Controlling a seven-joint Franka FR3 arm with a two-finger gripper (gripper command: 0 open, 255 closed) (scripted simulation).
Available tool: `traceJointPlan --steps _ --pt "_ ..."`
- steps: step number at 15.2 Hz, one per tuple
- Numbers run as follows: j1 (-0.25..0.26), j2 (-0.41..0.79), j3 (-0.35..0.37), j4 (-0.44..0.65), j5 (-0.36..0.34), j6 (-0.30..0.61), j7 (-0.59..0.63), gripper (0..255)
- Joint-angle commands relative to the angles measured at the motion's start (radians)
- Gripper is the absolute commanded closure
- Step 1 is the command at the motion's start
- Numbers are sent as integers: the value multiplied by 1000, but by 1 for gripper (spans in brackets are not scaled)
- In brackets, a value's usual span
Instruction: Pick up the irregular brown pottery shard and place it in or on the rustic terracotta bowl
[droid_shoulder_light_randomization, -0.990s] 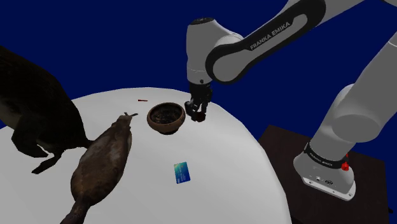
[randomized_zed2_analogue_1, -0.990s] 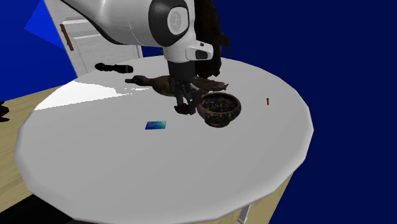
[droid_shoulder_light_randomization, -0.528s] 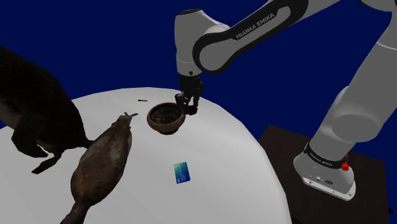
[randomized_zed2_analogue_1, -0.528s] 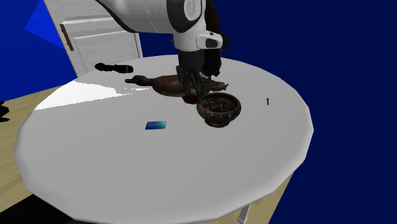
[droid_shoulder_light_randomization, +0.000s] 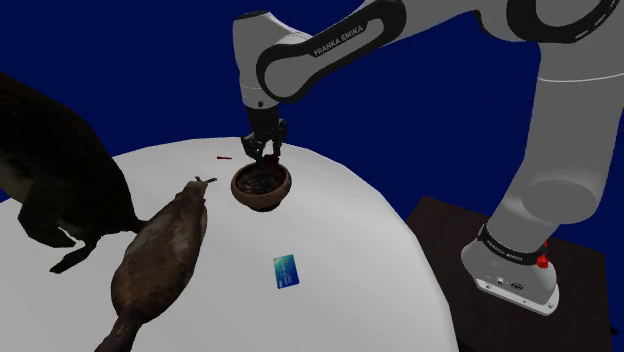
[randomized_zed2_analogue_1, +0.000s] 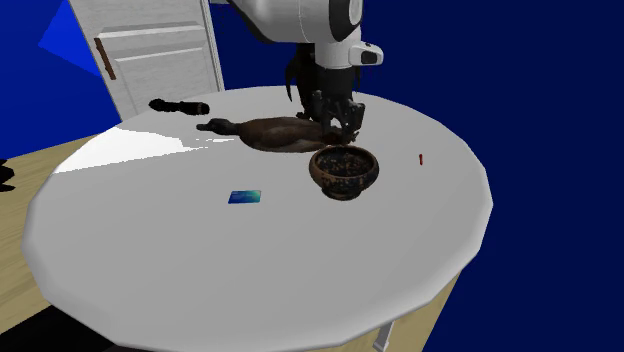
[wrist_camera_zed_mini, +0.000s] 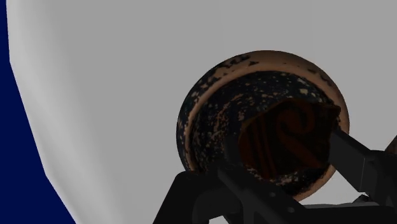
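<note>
The dark brown speckled bowl (droid_shoulder_light_randomization: 261, 185) (randomized_zed2_analogue_1: 344, 170) (wrist_camera_zed_mini: 203, 121) stands on the round white table (droid_shoulder_light_randomization: 350, 260). My gripper (droid_shoulder_light_randomization: 265, 150) (randomized_zed2_analogue_1: 340, 122) (wrist_camera_zed_mini: 280, 153) hangs just above the bowl, over its far rim in the shoulder view. It is shut on the reddish-brown pottery shard (droid_shoulder_light_randomization: 271, 156) (wrist_camera_zed_mini: 286, 137). In the wrist view the shard sits clasped between the two black fingers (wrist_camera_zed_mini: 356, 159), with the bowl's dark inside directly behind it.
A long brown animal-like figure (droid_shoulder_light_randomization: 160, 250) (randomized_zed2_analogue_1: 275, 132) lies near the bowl, with a bigger dark shape (droid_shoulder_light_randomization: 55, 165) beyond it. A blue card (droid_shoulder_light_randomization: 286, 270) (randomized_zed2_analogue_1: 244, 196) and a small red piece (droid_shoulder_light_randomization: 222, 157) (randomized_zed2_analogue_1: 420, 158) lie on the table. A white door (randomized_zed2_analogue_1: 150, 50) stands behind.
The arm has swung toward the shoulder view's left and risen a little, carrying the shard from beside the bowl to above it. The bowl has stayed put.
</note>
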Motion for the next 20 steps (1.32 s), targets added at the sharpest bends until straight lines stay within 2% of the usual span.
traceJointPlan --steps 1,2,17,20 --pt "19 81 -9 122 -31 -48 5 255" --pt "36 150 -18 225 -52 -86 4 255" --pt "44 219 -41 124 -90 79 31 255" --pt "44 219 -41 124 -90 79 31 255"
